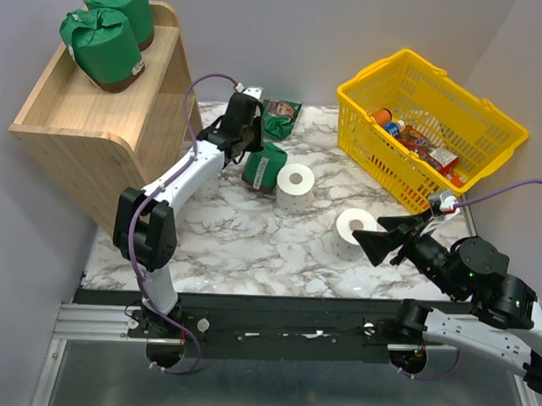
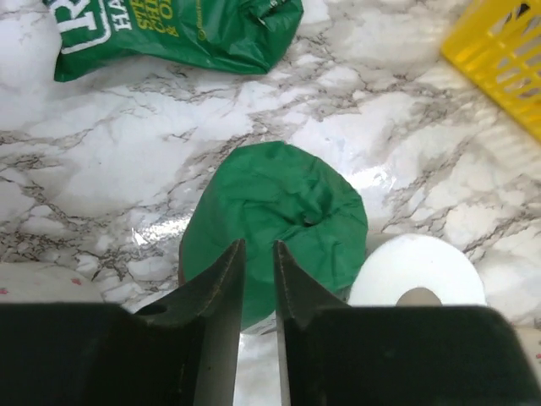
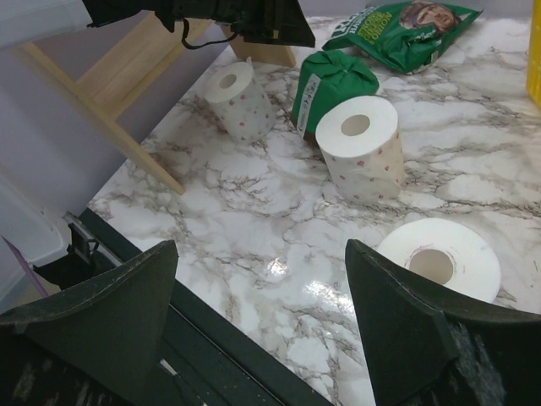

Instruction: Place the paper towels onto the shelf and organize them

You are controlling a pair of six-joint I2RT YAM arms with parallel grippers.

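Note:
The wooden shelf [image 1: 105,117] stands at the back left, with two green-wrapped paper towel rolls [image 1: 103,44] on its top tray. A third green roll [image 1: 263,165] [image 2: 275,211] [image 3: 331,80] leans tilted on the marble table. My left gripper [image 1: 248,149] [image 2: 258,245] hovers just above it, jaws nearly together with nothing between them. Next to that green roll stands a white roll [image 1: 296,184] [image 2: 418,271] [image 3: 362,148]. Another white roll [image 1: 355,231] [image 3: 438,254] is next to my right gripper [image 1: 369,238] [image 3: 262,249], which is wide open and empty. A third white roll [image 3: 241,100] stands by the shelf's foot.
A flat green snack bag [image 1: 280,117] [image 2: 169,34] [image 3: 406,25] lies behind the green roll. A yellow basket [image 1: 373,73] holding bottles and packets stands at the back right. The left arm stretches along the shelf's front.

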